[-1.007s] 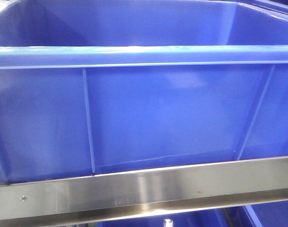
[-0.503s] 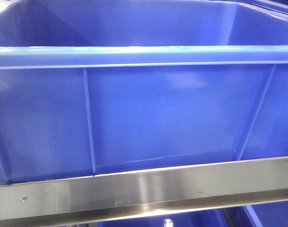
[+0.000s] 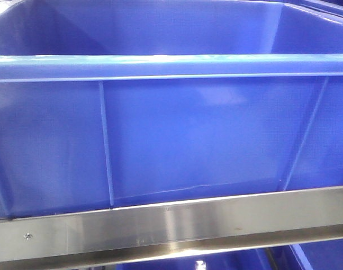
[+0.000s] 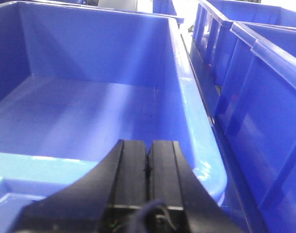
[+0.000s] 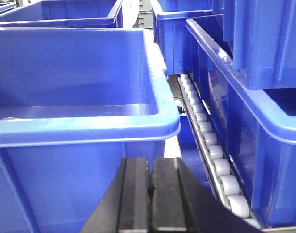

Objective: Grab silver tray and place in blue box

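Both tools are closed on nothing: the left tool [image 4: 148, 158] hovers over the near rim of the blue box [image 3: 177, 135], the right tool [image 5: 150, 182] just outside a crate's near wall. A steel rail [image 3: 171, 228] runs below the box; white rollers [image 5: 211, 145] line the right. The silver tray is not visible anywhere.

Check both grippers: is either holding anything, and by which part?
Nothing held. The left gripper and right gripper are both shut on nothing.
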Tool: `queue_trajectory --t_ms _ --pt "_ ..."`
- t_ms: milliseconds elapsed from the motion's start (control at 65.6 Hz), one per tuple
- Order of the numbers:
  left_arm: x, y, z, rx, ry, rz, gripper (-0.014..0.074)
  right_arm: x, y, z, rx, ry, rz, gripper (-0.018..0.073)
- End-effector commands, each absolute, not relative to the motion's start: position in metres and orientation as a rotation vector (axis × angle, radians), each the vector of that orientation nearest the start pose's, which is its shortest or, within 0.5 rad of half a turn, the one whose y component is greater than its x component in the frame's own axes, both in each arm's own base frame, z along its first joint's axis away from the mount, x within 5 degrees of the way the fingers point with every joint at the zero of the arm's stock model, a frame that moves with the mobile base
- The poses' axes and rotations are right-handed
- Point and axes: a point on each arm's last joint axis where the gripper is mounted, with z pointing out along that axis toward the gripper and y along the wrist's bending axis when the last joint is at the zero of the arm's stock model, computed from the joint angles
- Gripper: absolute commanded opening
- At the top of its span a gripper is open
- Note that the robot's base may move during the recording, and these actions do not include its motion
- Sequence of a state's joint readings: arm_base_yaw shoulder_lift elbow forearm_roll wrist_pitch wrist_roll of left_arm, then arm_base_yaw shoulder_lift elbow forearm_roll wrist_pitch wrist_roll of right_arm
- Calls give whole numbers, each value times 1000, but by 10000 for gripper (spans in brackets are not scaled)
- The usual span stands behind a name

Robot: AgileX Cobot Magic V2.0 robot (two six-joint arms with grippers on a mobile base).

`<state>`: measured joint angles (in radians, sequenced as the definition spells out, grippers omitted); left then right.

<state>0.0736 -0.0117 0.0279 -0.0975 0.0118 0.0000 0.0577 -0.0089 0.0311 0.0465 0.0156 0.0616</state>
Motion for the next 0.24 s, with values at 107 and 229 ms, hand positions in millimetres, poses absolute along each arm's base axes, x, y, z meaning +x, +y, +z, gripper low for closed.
queue_trajectory --t_ms 107,229 --pt "54 5 213 -132 1402 -18 -105 54 3 210 34 1419 121 57" --pt "54 5 213 -132 1402 -18 -105 54 3 210 34 1419 121 57"
